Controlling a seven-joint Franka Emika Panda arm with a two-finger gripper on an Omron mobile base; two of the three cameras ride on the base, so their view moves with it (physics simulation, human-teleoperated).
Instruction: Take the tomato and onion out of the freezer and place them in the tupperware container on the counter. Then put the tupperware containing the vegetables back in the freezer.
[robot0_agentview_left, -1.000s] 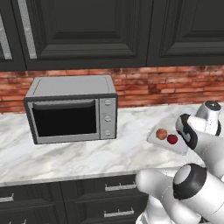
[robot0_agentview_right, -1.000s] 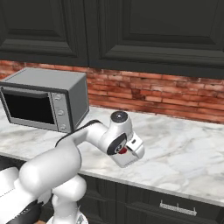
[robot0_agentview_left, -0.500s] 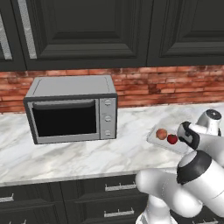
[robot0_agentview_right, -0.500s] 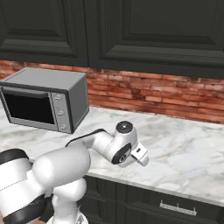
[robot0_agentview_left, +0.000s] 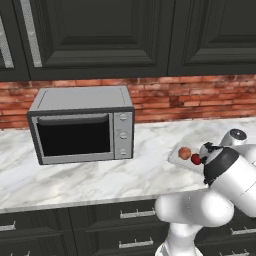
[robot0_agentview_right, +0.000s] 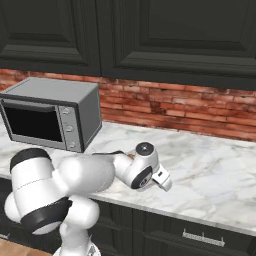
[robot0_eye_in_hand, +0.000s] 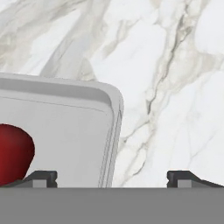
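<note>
My claw is hanging wide apart and holding nothing over the veined marble counter, where the tupperware container is carrying the tomato and onion at right of centre, the microwave sitting left against the brick wall.

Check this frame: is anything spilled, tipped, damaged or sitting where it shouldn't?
Nothing stands out. The tomato and onion sit inside the tupperware container, which lies flat on the counter. The gripper is open over the container's rim, holding nothing. The microwave stands square with its door shut.
</note>
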